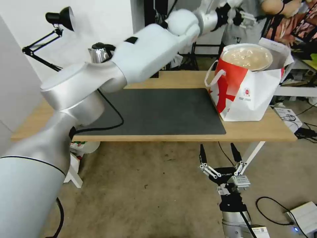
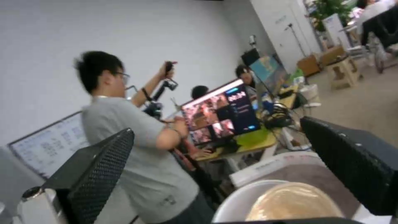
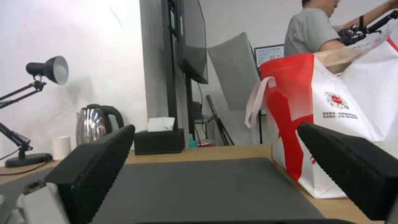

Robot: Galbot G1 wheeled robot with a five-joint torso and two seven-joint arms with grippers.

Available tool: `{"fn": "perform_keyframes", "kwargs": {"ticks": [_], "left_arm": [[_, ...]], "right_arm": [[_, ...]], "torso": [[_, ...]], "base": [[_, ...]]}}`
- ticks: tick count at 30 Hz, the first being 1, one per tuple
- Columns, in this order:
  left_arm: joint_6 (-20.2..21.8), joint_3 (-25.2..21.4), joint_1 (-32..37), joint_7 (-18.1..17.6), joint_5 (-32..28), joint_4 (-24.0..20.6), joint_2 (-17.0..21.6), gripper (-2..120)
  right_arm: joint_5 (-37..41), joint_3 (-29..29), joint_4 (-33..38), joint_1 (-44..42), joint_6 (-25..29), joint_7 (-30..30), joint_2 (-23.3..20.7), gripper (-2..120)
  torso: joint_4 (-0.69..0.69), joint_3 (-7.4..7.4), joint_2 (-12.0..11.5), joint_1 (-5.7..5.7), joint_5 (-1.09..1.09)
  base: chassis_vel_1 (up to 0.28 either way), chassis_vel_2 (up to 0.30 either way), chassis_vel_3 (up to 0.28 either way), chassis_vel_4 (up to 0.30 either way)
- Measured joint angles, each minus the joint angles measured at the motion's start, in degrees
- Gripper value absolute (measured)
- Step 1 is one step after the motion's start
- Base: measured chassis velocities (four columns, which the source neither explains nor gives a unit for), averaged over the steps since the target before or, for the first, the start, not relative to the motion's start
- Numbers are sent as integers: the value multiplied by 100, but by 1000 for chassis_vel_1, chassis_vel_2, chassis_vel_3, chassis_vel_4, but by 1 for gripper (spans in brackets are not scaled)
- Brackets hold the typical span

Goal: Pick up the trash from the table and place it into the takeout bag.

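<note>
The takeout bag (image 1: pixel 251 96), red and white with white strap handles, stands on the right end of the table (image 1: pixel 264 129). A tan lidded round bowl (image 1: pixel 247 57), one piece of the trash, rests in its open mouth. My left arm reaches across the table, and the left gripper (image 1: pixel 243 17) hovers just above and behind the bag. In the left wrist view this gripper (image 2: pixel 224 168) is open and empty, with the bowl (image 2: pixel 292 202) below it. My right gripper (image 1: pixel 219 155) is held open in front of the table's front edge, higher than the table top. Its wrist view looks past its fingers (image 3: pixel 95 168) at the bag (image 3: pixel 331 124).
A dark grey mat (image 1: pixel 158 112) covers the table's middle. At the back left stand a steel kettle (image 1: pixel 99 53), a black desk lamp (image 1: pixel 61 18), a black tissue box (image 3: pixel 159 141) and a small white cup (image 3: pixel 62 147). A person stands behind the bag. Cables and a white box (image 1: pixel 305 216) lie on the floor.
</note>
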Motion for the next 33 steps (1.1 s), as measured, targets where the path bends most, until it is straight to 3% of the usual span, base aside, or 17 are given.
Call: {"fn": "perform_keyframes", "kwargs": {"ticks": [12, 14, 22, 28, 33], "left_arm": [[320, -102, -203, -85, -263, -1095, 1538, 100], [353, -111, -203, -83, -284, -1184, 1656, 100], [451, -371, 110, -76, -523, -2036, 2730, 100], [452, -617, 313, -73, -542, -2226, 2986, 100], [454, -855, 520, -87, -550, -2442, 3232, 100]], "right_arm": [[0, 0, 0, -1, 0, 0, 0, 100], [0, 0, 0, -1, 0, 0, 0, 100], [0, 0, 0, 0, 0, 0, 0, 100], [0, 0, 0, 0, 0, 0, 0, 100], [0, 0, 0, 0, 0, 0, 0, 100]], "torso": [[0, 0, 0, 0, 0], [0, 0, 0, 0, 0], [4, 0, 0, 0, -2], [-3, 0, 0, 0, 3], [2, 0, 0, 0, 1]], "base": [[0, 0, 0, 0], [0, 0, 0, 0], [0, 0, 0, 0], [0, 0, 0, 0], [0, 0, 0, 0]]}}
